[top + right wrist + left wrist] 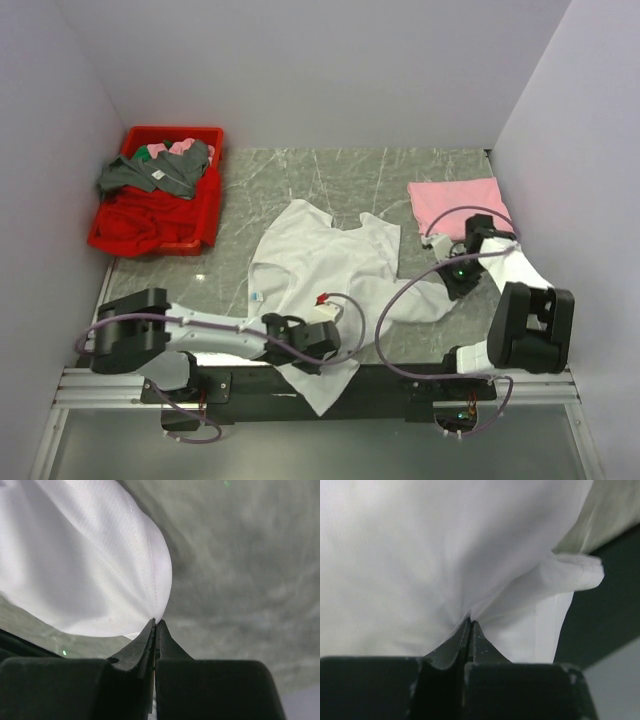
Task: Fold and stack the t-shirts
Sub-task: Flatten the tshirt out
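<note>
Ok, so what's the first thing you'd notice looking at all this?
The big white t-shirt sprawled across the middle of the table, with the left tool and the right tool each pinching a bit of it. After that, the bright red bin heaped with clothes at the back left, and the pink t-shirt at the back right.

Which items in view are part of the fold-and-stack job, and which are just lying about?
Job:
- white t-shirt, spread mid-table, pinched by the left gripper and the right gripper
- pink t-shirt, at the far right

Lying about:
- red bin, far left
- grey garment and red cloth piled in it, with no gripper near them
</note>
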